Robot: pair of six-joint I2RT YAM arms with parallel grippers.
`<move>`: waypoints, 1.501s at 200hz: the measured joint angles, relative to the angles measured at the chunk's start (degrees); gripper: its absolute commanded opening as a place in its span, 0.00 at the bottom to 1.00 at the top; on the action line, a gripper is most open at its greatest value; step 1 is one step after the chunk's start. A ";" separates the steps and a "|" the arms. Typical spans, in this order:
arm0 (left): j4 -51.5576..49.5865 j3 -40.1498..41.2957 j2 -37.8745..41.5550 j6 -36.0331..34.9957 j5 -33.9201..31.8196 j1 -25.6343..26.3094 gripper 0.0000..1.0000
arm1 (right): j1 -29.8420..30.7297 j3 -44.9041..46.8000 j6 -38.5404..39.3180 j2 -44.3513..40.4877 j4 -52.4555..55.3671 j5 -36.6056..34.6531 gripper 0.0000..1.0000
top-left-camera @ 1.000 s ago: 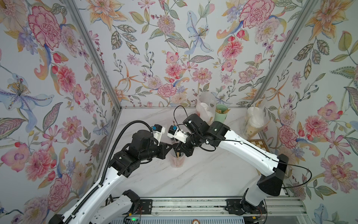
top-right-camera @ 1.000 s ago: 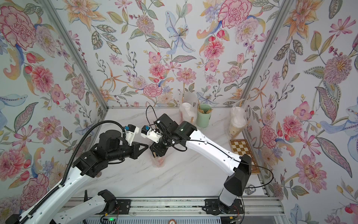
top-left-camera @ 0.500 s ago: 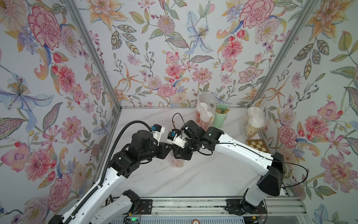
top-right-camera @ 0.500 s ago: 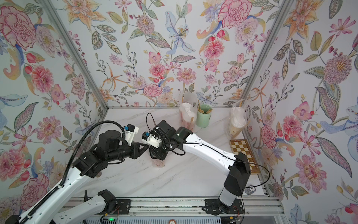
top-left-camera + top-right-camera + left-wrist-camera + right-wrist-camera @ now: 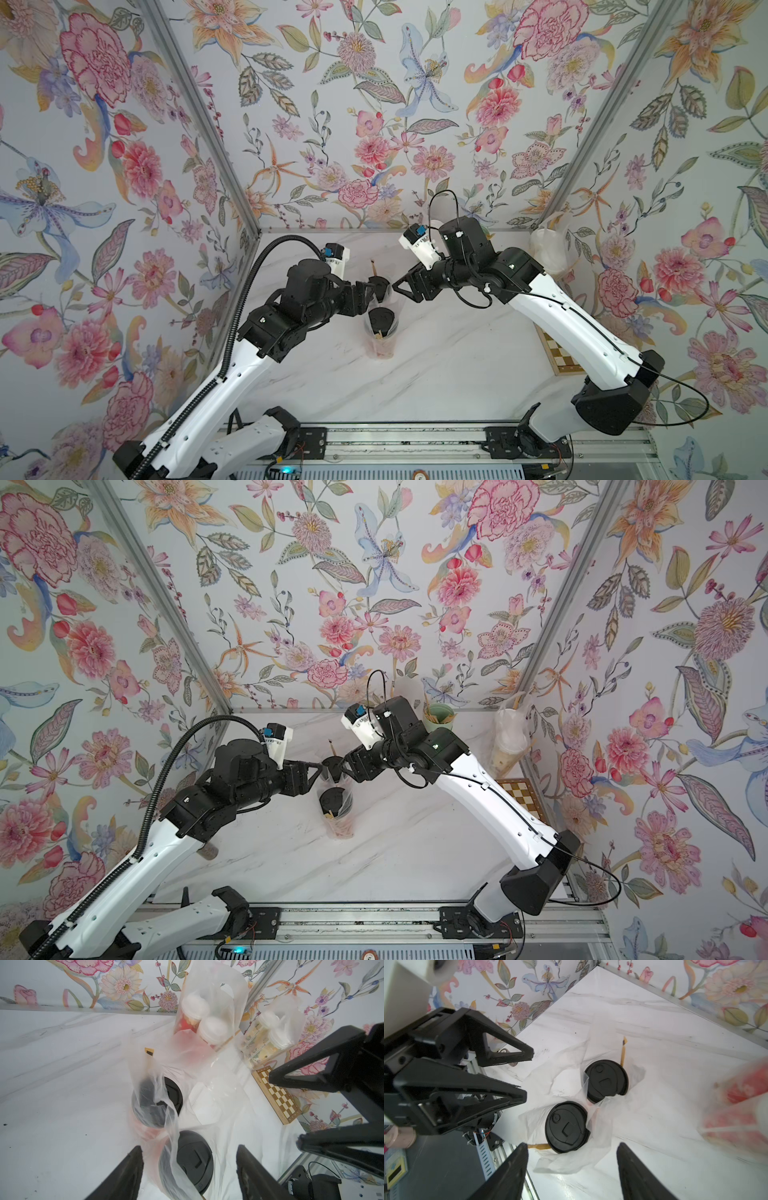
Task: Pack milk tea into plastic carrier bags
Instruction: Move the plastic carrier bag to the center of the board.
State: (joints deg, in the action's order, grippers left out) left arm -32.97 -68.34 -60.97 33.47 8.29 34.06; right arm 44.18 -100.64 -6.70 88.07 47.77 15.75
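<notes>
Two cups (image 5: 566,1126) with round, flat black lids stand side by side in a thin, crinkly clear bag (image 5: 562,1164) on the smooth white worktop (image 5: 675,1064). The left gripper (image 5: 528,1074) and right gripper (image 5: 572,1145) hang above, jaws apart, holding nothing.

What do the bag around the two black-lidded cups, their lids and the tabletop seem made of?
The bag: thin clear plastic film, probably; it crinkles and is see-through. The lids: black moulded plastic, slightly glossy, with raised shapes. The tabletop: white, grey-veined marble look; stone or laminate, I cannot tell.
</notes>
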 measured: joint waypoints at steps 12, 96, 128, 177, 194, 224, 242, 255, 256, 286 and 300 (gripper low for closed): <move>0.07 -1.14 -2.21 -0.81 -0.90 -0.33 0.73 | -0.50 -0.81 -1.86 1.60 0.00 -0.98 0.73; 1.29 -1.60 -7.91 -3.93 0.52 -1.18 0.20 | -1.20 -5.53 -9.05 14.88 2.56 -0.31 0.06; 3.32 -1.88 -8.55 -4.37 1.20 -2.64 0.02 | -1.57 -8.81 -9.62 15.19 3.28 -0.17 0.00; 5.70 -7.61 -13.44 -5.55 2.56 -6.03 0.00 | -5.11 -16.15 -9.60 17.20 3.93 -1.27 0.00; 6.69 -9.88 -15.67 -6.16 3.61 -7.17 0.00 | -6.97 -19.06 -9.53 19.04 3.82 -1.73 0.00; 10.43 -13.70 -20.65 -7.45 5.07 -9.07 0.00 | -10.49 -24.85 -8.72 23.61 3.89 -3.45 0.00; 12.85 -16.26 -24.17 -8.24 5.90 -10.16 0.00 | -12.39 -29.79 -8.11 27.98 3.93 -4.74 0.00; 14.49 -18.21 -26.97 -8.87 6.62 -11.04 0.01 | -13.44 -33.31 -7.87 31.23 3.89 -5.33 0.00; 14.60 -18.32 -27.10 -8.90 6.62 -11.08 0.01 | -13.49 -33.55 -7.85 31.43 3.87 -5.38 0.00; 17.42 -22.49 -34.16 -9.42 8.68 -13.27 0.03 | -15.56 -40.68 -7.50 38.62 3.76 -6.01 0.00; 18.23 -23.43 -36.57 -9.53 9.77 -14.19 0.05 | -16.33 -42.25 -7.50 40.83 3.48 -6.29 0.00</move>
State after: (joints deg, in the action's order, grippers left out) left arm -14.74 -91.77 -97.54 23.94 18.06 19.88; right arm 27.86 -142.89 -14.20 128.90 51.24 9.45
